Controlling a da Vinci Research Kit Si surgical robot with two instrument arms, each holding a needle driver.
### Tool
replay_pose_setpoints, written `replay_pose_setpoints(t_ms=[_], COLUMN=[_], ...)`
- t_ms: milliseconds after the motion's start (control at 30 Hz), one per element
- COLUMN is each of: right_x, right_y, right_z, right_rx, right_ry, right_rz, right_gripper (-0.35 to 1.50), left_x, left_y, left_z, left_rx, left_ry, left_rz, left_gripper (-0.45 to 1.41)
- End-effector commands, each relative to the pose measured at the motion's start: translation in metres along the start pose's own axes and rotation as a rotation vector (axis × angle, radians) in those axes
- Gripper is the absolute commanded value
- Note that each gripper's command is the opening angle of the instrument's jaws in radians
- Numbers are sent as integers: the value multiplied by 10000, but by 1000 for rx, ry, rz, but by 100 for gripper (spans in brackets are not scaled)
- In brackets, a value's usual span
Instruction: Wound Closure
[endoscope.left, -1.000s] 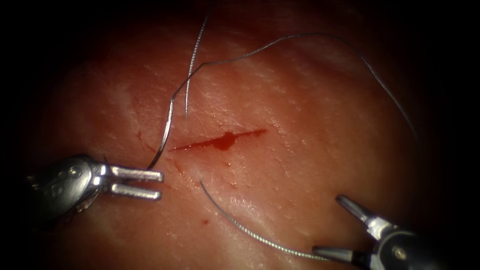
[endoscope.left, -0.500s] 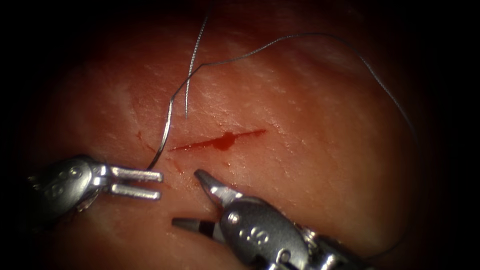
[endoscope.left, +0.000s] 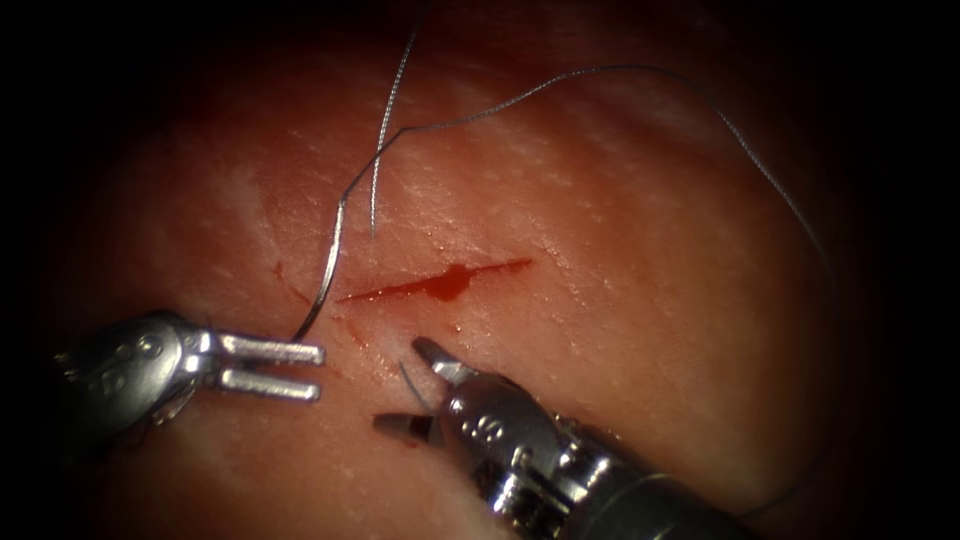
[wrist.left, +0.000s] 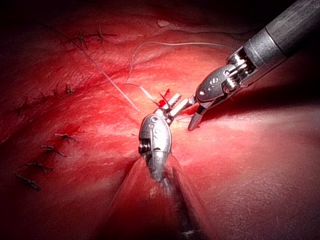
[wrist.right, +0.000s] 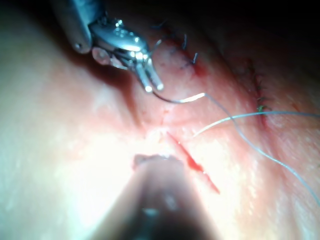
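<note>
The cut (endoscope.left: 440, 282) runs across the tissue (endoscope.left: 620, 300) with red fluid in it. The curved needle (endoscope.left: 330, 260) lies on the tissue by the cut's left end; I cannot tell whether its tip is in the tissue. Its lower end stops just above the upper jaw of my left tool (endoscope.left: 320, 371), which is open and holds nothing. My right tool (endoscope.left: 398, 385) is below the cut, open, with a short end of thread (endoscope.left: 408, 380) between its jaws. In the right wrist view the needle (wrist.right: 180, 99) reaches the left tool's jaw tips (wrist.right: 152, 86).
The thread (endoscope.left: 600, 70) runs from the needle's upper end in a wide loop over the far and right tissue. A second strand (endoscope.left: 385, 130) hangs down above the cut. Older stitched cuts (wrist.left: 55, 92) lie further off on the tissue.
My right tool came in from the lower right to just below the cut and now straddles the thread end with its jaws apart. The left tool and needle stayed put.
</note>
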Motion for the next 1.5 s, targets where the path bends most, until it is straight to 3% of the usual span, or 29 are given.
replay_pose_setpoints(t_ms=[33,200,267,333,867,1300,1500], right_x=[-1,-8,-12,-14,-41,-91,-97], right_y=[2,4,3,2,-1,-11,-12], right_z=[2,-5,-7,-10,-48,-71,-80], right_rx=[3,-2,7,12,27,41,45], right_ry=[-1,-20,-29,-27,-36,-59,-56], right_rz=[-4,-10,-38,-64,-105,-128,-123], right_gripper=[103,76,27,-35,-35,-35,-35], left_x=[-6,-7,-7,-7,-12,-18,-18], left_y=[-3,-2,-2,-2,4,10,10], left_z=[5,5,5,5,12,20,21], left_rx=[-1,-1,-1,-1,-11,-45,-45], left_ry=[1,1,1,1,-9,-32,-32], left_rz=[1,1,2,2,9,23,23], left_gripper=[-45,-45,-45,-45,-45,-45,-45])
